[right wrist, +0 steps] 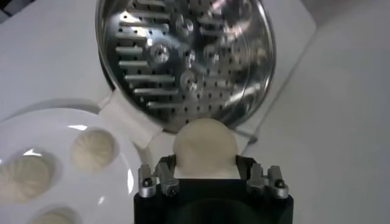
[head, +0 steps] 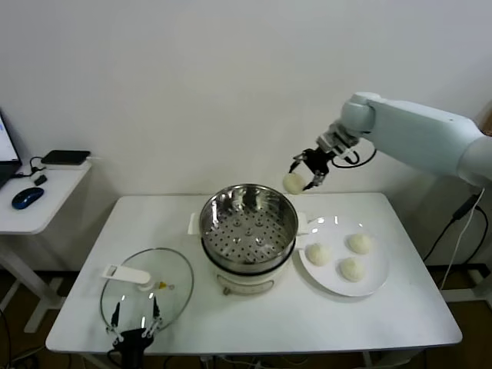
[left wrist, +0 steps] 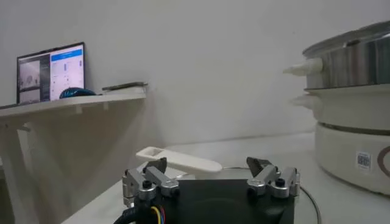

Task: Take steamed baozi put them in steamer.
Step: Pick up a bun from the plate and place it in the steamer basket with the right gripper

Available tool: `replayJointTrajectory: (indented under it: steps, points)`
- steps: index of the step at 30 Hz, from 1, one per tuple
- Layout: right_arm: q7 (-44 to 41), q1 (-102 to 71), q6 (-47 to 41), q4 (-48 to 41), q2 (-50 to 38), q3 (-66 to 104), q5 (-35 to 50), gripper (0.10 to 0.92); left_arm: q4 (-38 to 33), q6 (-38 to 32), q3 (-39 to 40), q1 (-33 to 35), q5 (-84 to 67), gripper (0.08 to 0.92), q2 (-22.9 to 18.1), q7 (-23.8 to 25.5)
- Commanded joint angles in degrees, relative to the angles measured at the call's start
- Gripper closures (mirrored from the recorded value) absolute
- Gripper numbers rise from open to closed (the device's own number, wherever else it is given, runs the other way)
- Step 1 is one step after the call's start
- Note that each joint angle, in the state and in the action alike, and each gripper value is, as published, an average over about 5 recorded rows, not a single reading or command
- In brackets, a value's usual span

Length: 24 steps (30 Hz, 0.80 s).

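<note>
One baozi [right wrist: 205,148] between fingers [right wrist: 164,170] of right gripper [head: 306,171], above steamer [head: 249,223], at far rim toward plate [head: 377,280] side. Fingers parted slightly, still flanking bun; contact uncertain. Three baozi [head: 340,255] on plate beside steamer. Four buns total. Steamer basket empty. Left gripper [head: 135,329] at worktop [head: 400,315] near edge by glass lid [head: 131,296], fingers apart, holding nothing.

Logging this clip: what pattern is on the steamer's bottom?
Small round holes and raised ribs across the shiny steel steamer, clearest in the right wrist view.
</note>
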Motion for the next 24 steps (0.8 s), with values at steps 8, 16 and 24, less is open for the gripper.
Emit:
replayJointTrajectory:
  steps: [8, 16, 24]
  points:
    - [-1.9, -4.6, 16.4, -14.8, 19.6, -2.7, -5.0, 0.338, -0.5, 0.0, -0.2, 0.2, -0.5, 0.177, 0.1, -0.5]
    - [-2.6, -9.5, 16.4, -21.0, 23.1, -2.0, -8.7, 0.337, -0.5, -0.1, 0.3, 0.0, -0.5, 0.177, 0.3, -0.7]
    - [-2.4, -12.4, 16.4, -25.4, 24.7, -0.7, -10.1, 0.338, -0.5, -0.1, 0.7, -0.3, -0.6, 0.177, 0.3, -0.8]
